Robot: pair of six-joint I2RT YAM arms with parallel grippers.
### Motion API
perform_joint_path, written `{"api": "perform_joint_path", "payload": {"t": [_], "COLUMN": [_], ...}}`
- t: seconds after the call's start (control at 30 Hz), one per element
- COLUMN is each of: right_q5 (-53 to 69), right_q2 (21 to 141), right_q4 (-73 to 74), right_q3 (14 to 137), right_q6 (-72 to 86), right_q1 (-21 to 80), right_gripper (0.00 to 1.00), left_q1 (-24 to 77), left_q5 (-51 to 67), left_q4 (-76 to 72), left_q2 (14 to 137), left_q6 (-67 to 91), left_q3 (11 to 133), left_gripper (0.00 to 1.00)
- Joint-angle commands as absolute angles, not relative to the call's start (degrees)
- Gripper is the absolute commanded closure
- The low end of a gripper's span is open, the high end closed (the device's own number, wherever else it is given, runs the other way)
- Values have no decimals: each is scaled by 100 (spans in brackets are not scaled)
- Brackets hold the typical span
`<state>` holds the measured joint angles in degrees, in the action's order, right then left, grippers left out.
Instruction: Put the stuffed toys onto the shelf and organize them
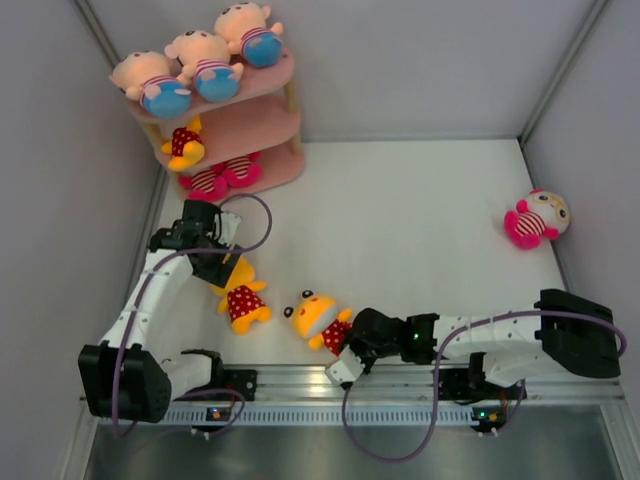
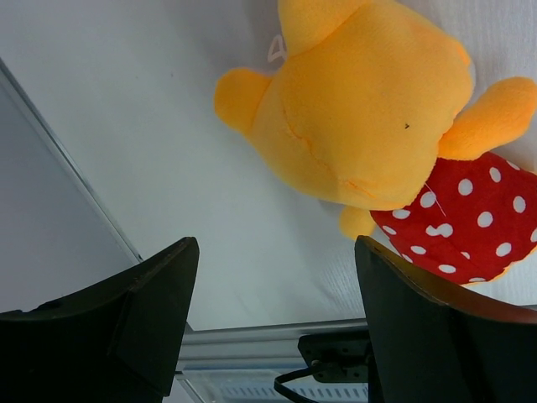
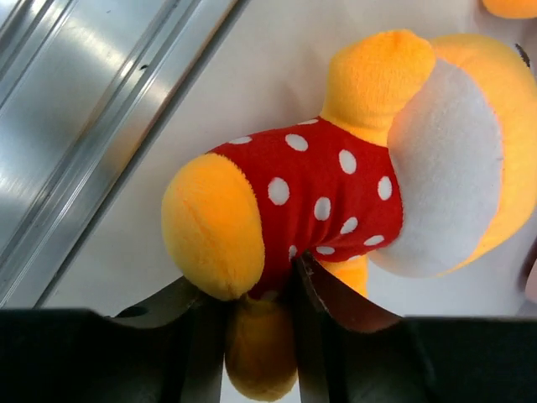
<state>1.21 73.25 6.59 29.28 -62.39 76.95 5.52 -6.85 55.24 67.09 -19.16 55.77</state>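
Right hold: the right gripper [image 3: 256, 290] is pinched on just 1 leg of the yellow plush bear in a red white-dotted outfit [image 3: 319, 197]. A hold that thin and squashy could slip, or let the body swing into a board.
Left reach: the left gripper [image 2: 275, 252] is spread wide and holds nothing. The second yellow bear [image 2: 369, 101] lies just beyond it, off to one finger's side, so closing may only nudge the rounded head away.
Shelf: the pink 3-tier shelf of oval boards and pale wooden posts [image 1: 255, 125] stands at the far left corner. 3 peach-faced boy dolls [image 1: 205, 60] crowd its top tier, so a bump could topple them.
Stray: a pink striped plush doll [image 1: 535, 218] lies far right on the white table [image 1: 420, 230], well apart from both arms.
Textures: fuzzy, compressible fleece against hard black fingers.
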Motion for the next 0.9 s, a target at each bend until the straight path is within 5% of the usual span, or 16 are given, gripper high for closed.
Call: {"api": "perform_joint_path", "payload": {"t": [0.0, 0.13, 0.33, 0.7, 0.87], "right_q5": [123, -123, -229, -80, 351], "right_q2": [7541, 7471, 7567, 8569, 8692], "right_q4": [202, 421, 975, 1573, 1424], "right_q3": [3093, 3864, 5605, 7899, 8217], "right_q6": [-5977, -5441, -5327, -3948, -2998], "right_q1": [7752, 7603, 6742, 6029, 6038], "right_gripper": [71, 100, 100, 100, 100], "left_q1": [510, 475, 404, 422, 492], "left_q5": [-633, -965, -783, 3353, 4147], "left_q4": [5300, 5274, 5273, 5484, 5476], "left_q2": [6530, 6329, 5608, 4623, 4947], "left_q6": [-1854, -1846, -1889, -3858, -4218], "left_q3": [5520, 5371, 5010, 7170, 7611], "left_gripper": [19, 19, 20, 12, 5]}}
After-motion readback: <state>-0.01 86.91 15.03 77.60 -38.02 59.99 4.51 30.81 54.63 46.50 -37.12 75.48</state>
